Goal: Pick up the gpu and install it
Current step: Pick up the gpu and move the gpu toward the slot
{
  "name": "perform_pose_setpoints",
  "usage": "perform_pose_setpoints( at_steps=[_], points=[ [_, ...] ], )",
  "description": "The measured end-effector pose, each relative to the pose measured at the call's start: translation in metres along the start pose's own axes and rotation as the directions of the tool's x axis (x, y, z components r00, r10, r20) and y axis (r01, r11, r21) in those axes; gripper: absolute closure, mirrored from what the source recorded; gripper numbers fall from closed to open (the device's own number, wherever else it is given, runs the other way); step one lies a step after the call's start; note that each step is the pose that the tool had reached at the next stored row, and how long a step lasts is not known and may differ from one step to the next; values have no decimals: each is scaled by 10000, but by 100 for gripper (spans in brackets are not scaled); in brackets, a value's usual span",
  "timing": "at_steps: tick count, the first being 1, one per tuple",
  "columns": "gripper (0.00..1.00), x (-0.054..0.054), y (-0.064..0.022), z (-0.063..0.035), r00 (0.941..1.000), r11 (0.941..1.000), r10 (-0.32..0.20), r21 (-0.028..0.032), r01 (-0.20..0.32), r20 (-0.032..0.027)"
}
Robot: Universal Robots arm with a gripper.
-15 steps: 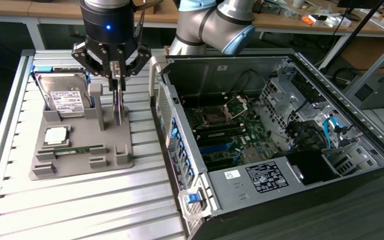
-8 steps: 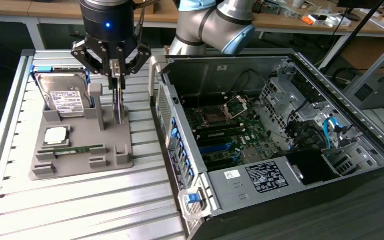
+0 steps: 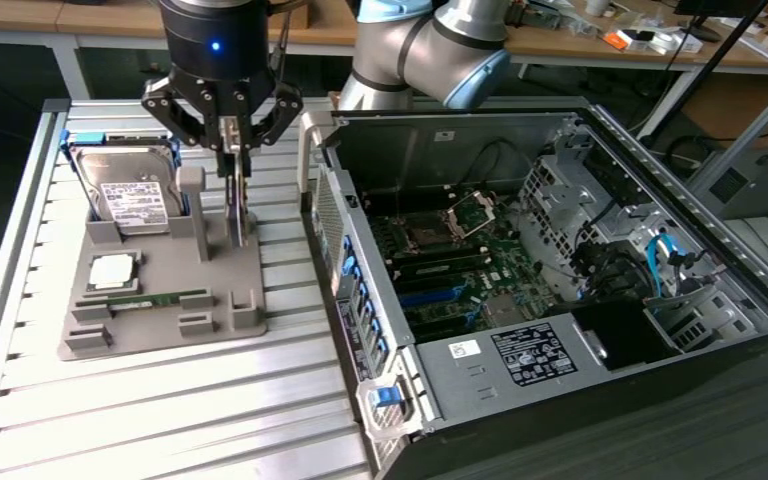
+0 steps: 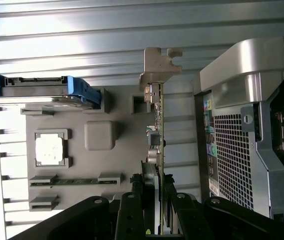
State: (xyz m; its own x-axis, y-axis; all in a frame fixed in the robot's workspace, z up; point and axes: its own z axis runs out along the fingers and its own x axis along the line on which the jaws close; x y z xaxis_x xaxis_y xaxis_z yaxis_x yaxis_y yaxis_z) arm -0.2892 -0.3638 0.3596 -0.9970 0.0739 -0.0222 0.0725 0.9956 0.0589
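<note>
The gpu [image 3: 236, 215] is a thin dark card standing on edge over the grey holder tray [image 3: 157, 335], to the exterior view's left of the open computer case [image 3: 544, 260]. My gripper [image 3: 233, 170] comes down on it from above, its jaws shut on the card's upper edge. In the wrist view the gpu [image 4: 160, 135] appears edge-on, with its silver bracket [image 4: 157, 65] at the far end. My gripper [image 4: 156, 175] has black fingers [image 4: 132, 210] pressed on both faces. Whether the card's lower edge still touches the tray is hard to tell.
On the tray [image 4: 127, 150] lie a silver hard drive [image 3: 137, 195] with a white label, a square processor chip [image 3: 113, 268] and a green memory stick [image 3: 144, 298]. The case's motherboard [image 3: 451, 270] lies exposed. Ribbed metal table [image 3: 157, 420] surrounds the tray.
</note>
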Motion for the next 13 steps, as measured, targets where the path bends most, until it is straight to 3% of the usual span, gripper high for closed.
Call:
perform_pose_setpoints(
  at_steps=[13],
  points=[
    [73, -1, 3, -54, 10000, 10000, 0, -6, 0, -1]
  ],
)
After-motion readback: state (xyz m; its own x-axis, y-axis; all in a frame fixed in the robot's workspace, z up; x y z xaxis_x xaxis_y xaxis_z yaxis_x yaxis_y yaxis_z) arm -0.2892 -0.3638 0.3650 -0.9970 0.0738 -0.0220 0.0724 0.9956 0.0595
